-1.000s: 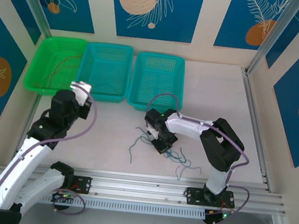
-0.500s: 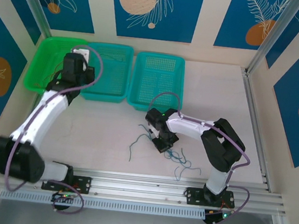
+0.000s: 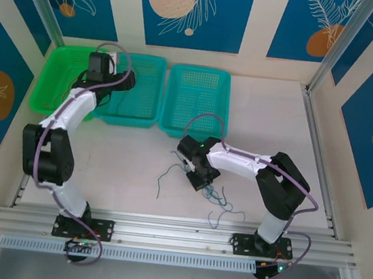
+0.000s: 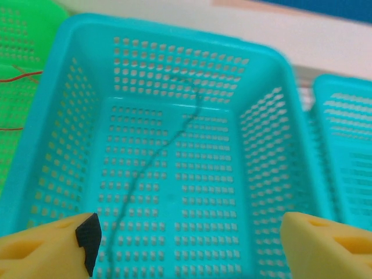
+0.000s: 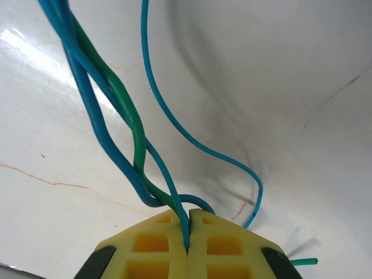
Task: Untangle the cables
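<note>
Over the ten-o'clock basket (image 4: 174, 36), the open, empty left hand (image 4: 186, 244) should rise straight off the dark cable (image 4: 153, 155) inside while the right hand (image 5: 189, 220) grips the blue cable (image 5: 96, 125).

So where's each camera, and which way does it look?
Top: high behind, looking down on the table, left arm and right arm.
Left wrist: on the left arm, facing down into the middle basket and thin cable; left fingers open.
Right wrist: close over the table; right fingers shut on the cables.
Top and left wrist share the middle basket.
</note>
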You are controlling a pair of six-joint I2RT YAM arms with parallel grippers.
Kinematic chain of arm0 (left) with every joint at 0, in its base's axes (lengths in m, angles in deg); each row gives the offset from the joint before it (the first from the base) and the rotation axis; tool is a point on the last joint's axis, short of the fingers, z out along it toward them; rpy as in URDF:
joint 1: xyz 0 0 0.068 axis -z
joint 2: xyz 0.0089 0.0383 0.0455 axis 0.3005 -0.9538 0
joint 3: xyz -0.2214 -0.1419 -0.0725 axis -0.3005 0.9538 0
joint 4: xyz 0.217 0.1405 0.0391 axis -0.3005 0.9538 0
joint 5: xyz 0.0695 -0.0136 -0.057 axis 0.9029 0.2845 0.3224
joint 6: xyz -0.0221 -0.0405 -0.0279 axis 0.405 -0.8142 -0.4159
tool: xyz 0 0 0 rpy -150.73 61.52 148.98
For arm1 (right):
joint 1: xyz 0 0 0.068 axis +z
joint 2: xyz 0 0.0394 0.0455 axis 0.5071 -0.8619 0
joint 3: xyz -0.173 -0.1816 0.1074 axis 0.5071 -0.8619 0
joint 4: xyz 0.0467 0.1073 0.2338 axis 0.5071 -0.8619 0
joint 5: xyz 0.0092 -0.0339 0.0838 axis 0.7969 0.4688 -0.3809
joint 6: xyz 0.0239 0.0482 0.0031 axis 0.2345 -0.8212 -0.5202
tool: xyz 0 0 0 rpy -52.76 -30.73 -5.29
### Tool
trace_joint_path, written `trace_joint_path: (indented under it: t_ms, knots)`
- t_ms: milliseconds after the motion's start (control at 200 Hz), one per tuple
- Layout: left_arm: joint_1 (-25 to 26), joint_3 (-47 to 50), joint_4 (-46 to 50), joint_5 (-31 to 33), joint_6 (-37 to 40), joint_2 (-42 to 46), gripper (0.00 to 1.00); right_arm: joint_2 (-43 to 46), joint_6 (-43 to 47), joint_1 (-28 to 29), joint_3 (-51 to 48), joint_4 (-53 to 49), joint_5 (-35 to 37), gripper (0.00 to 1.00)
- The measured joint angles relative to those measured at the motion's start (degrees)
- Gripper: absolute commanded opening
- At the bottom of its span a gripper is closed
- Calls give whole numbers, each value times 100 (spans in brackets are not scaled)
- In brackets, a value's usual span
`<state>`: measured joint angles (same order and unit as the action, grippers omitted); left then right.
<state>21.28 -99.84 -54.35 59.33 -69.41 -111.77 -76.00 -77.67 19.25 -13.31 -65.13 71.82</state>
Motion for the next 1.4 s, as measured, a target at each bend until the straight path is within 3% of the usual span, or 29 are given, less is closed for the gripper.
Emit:
trace_joint_path:
  t_ms: [205, 395, 580, 750, 810, 845, 925, 1135, 1400]
  knots:
    - [286, 1200, -20, -1189, -229, 2201, 78, 11, -15, -7, -4, 186, -131, 0]
    - [1471, 2761, 66, -1685, -302, 3764, 77, 11, 9, -76, -9, 439, -361, 0]
    - [2358, 4194, -39, -1941, -782, 3652, 79, 35, 85, -168, -11, 660, -564, 0]
    - [2684, 4496, -273, -2087, -844, 2806, 80, 243, 162, -179, -66, 841, -708, 0]
    - [2717, 4520, -562, -2253, -844, 2549, 72, 352, 186, -179, -107, 872, -758, 0]
    - [2721, 4529, -732, -2343, -822, 2415, 61, 402, 190, -179, -129, 890, -776, 0]
    - [2736, 4529, -1014, -2461, -833, 2151, 1, 490, 190, -179, -177, 942, -815, 0]
    - [2752, 4527, -938, -2151, -693, 2271, 0, 496, -284, -94, -382, 1198, -815, 5]
    - [2763, 4129, 704, -938, -203, 3456, 0, 260, -1604, 131, -621, 2116, -568, 14]
